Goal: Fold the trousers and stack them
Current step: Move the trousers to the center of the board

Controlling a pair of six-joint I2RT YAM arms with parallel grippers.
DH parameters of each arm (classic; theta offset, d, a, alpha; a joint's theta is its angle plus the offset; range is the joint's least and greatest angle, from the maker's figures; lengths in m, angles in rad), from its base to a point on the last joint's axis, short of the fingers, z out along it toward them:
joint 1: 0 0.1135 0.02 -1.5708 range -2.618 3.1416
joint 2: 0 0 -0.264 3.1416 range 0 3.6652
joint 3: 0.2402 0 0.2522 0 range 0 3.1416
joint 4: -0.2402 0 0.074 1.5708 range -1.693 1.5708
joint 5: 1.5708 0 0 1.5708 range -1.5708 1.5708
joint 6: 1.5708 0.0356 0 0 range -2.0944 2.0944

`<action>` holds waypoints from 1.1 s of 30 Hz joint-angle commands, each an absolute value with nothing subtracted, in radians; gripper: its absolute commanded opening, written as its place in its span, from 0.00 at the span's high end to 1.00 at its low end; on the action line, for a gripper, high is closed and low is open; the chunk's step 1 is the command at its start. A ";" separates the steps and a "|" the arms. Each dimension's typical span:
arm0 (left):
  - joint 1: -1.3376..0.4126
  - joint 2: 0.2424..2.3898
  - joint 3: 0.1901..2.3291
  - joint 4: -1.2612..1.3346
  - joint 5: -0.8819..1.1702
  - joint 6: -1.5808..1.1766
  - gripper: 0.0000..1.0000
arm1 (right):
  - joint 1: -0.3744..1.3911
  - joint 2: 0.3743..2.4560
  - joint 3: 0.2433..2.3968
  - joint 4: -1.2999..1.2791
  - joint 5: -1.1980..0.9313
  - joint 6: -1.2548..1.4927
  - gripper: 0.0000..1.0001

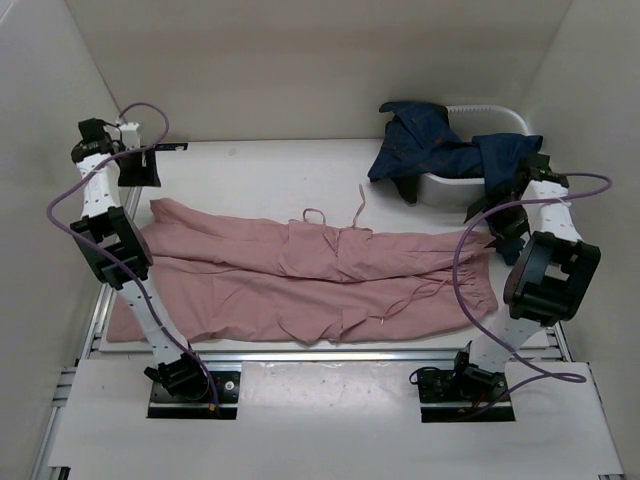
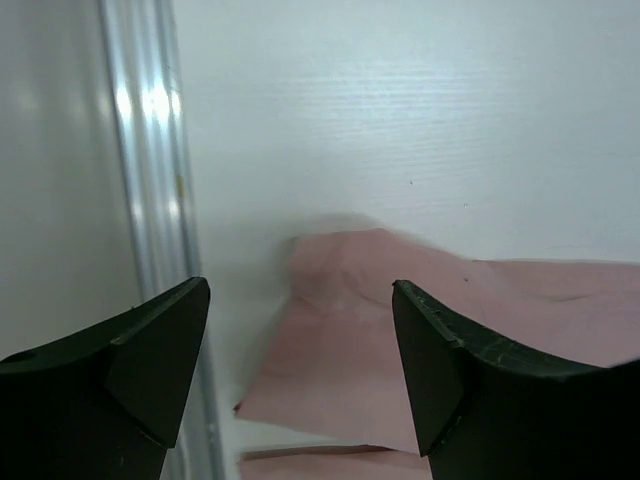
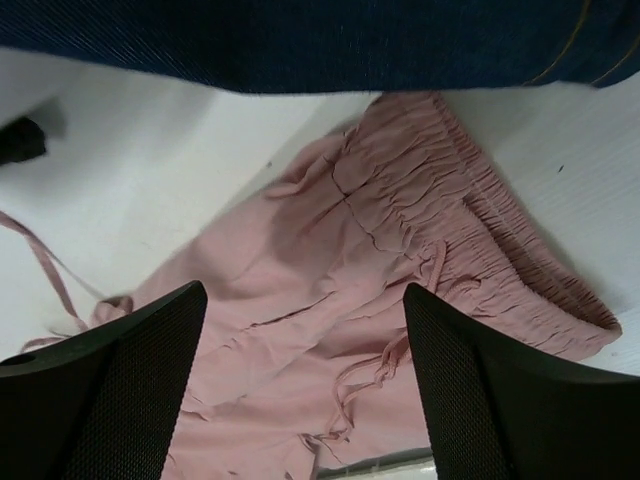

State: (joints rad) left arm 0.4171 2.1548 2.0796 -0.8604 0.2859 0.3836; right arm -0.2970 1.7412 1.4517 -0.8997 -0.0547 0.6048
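The dusty-pink trousers point(image 1: 320, 275) lie spread flat across the table, legs to the left and the gathered waist point(image 3: 470, 200) to the right, drawstrings loose. The dark blue jeans point(image 1: 440, 145) hang crumpled over a white bin at the back right; their denim point(image 3: 300, 40) fills the top of the right wrist view. My left gripper point(image 1: 140, 165) point(image 2: 300, 290) hovers open above the far leg end point(image 2: 340, 330), holding nothing. My right gripper point(image 1: 497, 222) point(image 3: 305, 292) hovers open above the waist, also holding nothing.
The white bin point(image 1: 440, 188) stands at the back right under the jeans. White walls enclose the table on three sides. An aluminium rail point(image 2: 150, 150) runs along the table's left edge, close to the left gripper. A drawstring loop point(image 1: 315, 215) lies behind the trousers.
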 commanded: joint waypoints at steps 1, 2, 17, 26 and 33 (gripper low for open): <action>0.411 2.200 2.102 -0.905 0.339 0.313 0.15 | -0.284 1.706 1.442 -0.925 -0.058 0.620 0.15; 0.399 2.200 2.102 -0.905 0.307 0.313 0.13 | -0.284 1.715 1.433 -0.925 -0.058 0.620 0.14; 0.360 2.275 2.007 -0.939 0.292 0.341 0.77 | -0.284 1.842 1.384 -0.873 -0.003 0.611 0.33; 0.360 2.183 1.959 -0.928 0.178 0.412 0.86 | -0.284 1.848 1.416 -0.884 0.044 0.611 0.85; 0.360 1.972 1.896 -0.937 0.080 0.489 0.86 | -0.284 1.709 1.416 -0.922 0.044 0.592 1.00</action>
State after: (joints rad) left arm 0.3595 2.1727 1.9095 -0.9379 0.1356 0.4355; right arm -0.2810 1.8297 1.3792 -0.8940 0.0139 0.5999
